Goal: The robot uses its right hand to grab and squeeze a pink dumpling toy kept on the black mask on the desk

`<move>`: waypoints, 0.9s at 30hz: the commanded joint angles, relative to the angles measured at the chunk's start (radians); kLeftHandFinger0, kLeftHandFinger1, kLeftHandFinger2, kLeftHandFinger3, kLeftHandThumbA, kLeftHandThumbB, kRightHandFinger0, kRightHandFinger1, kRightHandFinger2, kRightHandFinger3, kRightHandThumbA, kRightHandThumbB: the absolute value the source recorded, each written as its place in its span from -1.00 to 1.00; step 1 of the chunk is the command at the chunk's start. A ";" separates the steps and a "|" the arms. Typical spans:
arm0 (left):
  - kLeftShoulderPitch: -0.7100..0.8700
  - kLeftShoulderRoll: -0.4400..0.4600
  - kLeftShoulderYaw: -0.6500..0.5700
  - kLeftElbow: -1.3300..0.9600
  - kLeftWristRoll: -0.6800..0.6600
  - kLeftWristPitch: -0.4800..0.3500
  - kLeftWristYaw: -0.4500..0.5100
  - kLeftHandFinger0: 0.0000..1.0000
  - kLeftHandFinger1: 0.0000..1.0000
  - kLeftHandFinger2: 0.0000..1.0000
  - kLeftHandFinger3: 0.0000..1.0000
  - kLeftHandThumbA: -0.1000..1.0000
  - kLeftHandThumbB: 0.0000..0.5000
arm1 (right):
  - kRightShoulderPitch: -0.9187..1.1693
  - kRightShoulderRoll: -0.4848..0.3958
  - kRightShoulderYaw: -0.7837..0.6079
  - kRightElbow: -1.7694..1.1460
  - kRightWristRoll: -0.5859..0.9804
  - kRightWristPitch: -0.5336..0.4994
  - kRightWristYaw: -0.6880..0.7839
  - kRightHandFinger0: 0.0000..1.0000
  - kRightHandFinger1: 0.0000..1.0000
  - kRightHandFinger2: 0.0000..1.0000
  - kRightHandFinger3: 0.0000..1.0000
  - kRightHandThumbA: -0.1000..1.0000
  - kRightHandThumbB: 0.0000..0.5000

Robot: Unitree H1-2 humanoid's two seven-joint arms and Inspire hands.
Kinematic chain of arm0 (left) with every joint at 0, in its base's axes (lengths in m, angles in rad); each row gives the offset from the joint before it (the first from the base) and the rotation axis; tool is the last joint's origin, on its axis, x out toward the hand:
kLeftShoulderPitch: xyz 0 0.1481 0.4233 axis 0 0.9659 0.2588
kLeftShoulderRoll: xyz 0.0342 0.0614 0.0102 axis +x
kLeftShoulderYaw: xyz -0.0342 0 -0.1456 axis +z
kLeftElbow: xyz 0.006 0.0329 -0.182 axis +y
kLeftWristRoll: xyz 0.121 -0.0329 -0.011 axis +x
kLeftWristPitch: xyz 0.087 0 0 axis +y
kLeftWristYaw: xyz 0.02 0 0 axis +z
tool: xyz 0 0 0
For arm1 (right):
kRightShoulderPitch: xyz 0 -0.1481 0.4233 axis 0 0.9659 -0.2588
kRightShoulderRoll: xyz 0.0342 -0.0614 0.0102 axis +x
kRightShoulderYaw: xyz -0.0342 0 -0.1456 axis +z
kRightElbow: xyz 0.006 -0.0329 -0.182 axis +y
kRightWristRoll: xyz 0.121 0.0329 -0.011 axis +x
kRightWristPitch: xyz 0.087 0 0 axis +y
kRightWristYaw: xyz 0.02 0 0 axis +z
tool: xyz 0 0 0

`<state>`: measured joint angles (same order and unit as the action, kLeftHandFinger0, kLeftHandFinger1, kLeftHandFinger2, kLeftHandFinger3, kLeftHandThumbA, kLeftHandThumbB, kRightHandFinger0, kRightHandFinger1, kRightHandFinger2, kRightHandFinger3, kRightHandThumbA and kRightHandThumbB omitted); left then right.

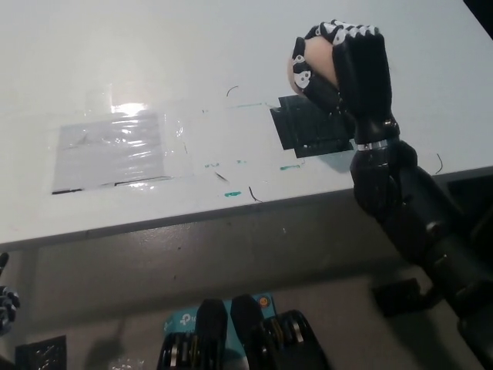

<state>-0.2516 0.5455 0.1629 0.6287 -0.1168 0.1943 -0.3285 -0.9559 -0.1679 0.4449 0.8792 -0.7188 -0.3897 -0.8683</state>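
My black right hand (pixel 347 65) is raised well above the white desk (pixel 231 46) with its fingers wrapped around the pink dumpling toy (pixel 314 63); only a pale patch of the toy shows between the fingers. Below it the black mask (pixel 306 127), a dark square patch on the desk near the front edge, lies bare. Only a sliver of my left hand (pixel 6 297) shows at the lower left edge, below the desk, too little to tell its state.
A shiny clear plastic sheet (pixel 112 150) is taped flat on the desk's left part. Small green and black marks dot the surface near the front edge (pixel 231 216). A teal box (pixel 185 320) sits below by the floor.
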 commanded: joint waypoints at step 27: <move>0.009 0.032 0.061 -0.148 -0.034 0.078 -0.014 -0.98 -0.71 -0.38 -0.25 1.00 1.00 | -0.081 0.046 0.121 0.423 -0.030 0.152 0.289 -0.74 -0.42 0.02 0.67 -1.00 -1.00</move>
<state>-0.2240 0.5442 0.1940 0.5288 -0.1204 0.2588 -0.3493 -0.9694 -0.1364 0.5664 1.2825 -0.7646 -0.2921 -0.6633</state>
